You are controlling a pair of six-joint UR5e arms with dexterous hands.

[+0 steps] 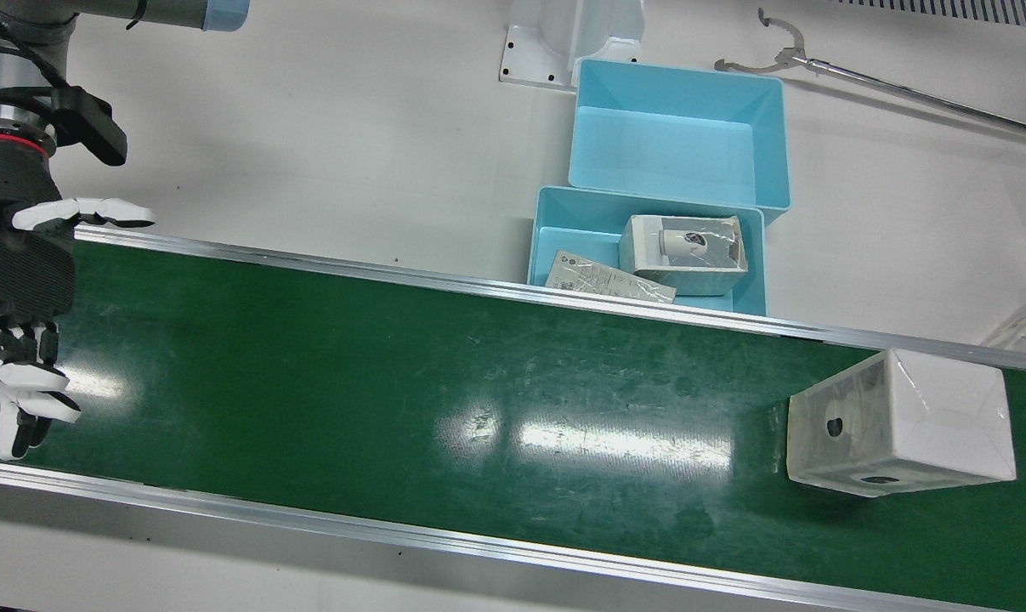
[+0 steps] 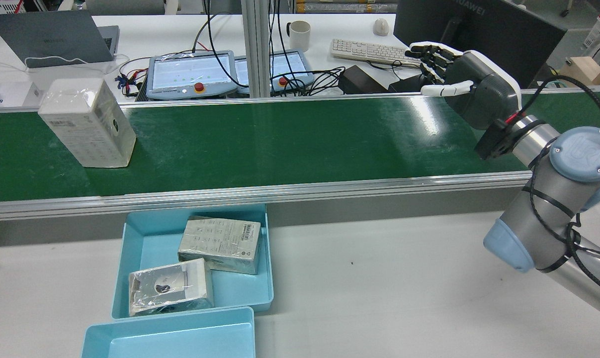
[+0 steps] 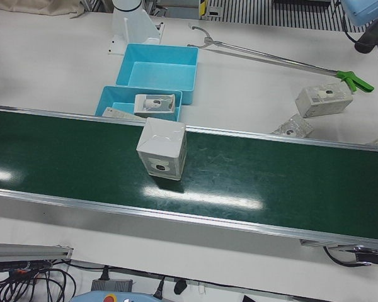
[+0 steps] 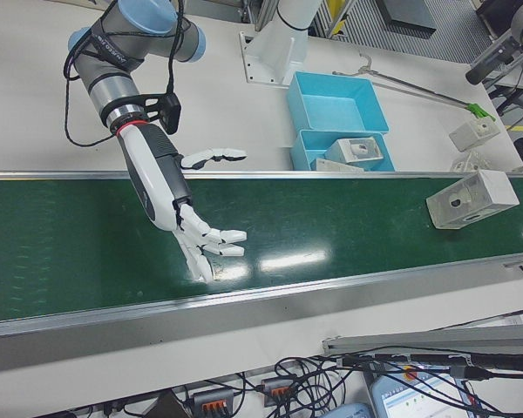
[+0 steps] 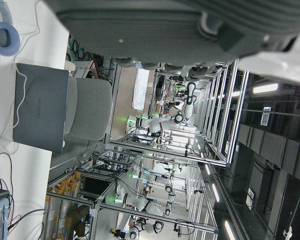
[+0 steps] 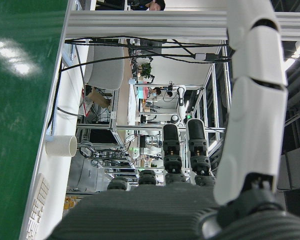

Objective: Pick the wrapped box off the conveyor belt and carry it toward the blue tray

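- Front view: the wrapped box [image 1: 901, 422] stands alone on the green conveyor belt [image 1: 393, 382] at the view's right end. The right robot hand [image 1: 21, 314] hovers over the belt's far left end, fingers spread and holding nothing. The two are well apart, so the pick has not begun. The blue tray [image 1: 555, 234] sits on the white counter [image 1: 308, 127] just behind the belt's rear rail, already holding two wrapped packages; a second, empty blue bin [image 1: 678, 132] touches its far side.
- Rear view: the box [image 2: 87, 123] is at the belt's left end, the right robot hand [image 2: 471, 87] at its right end, with bare belt between them. The tray [image 2: 150, 233] lies just below the near rail.
- Left-front view: the box [image 3: 162, 150] stands near the belt's rear rail, close to the tray [image 3: 113, 100]. No hand appears here.
- Right-front view: the open right robot hand [image 4: 187, 231] hangs low over the belt, with clear belt running toward the box [image 4: 472, 198].
- Left hand view: only a dark part of the hand shows against the room, so I cannot tell its finger position.
- Right hand view: a white finger [image 6: 255, 125] extends straight, gripping nothing.
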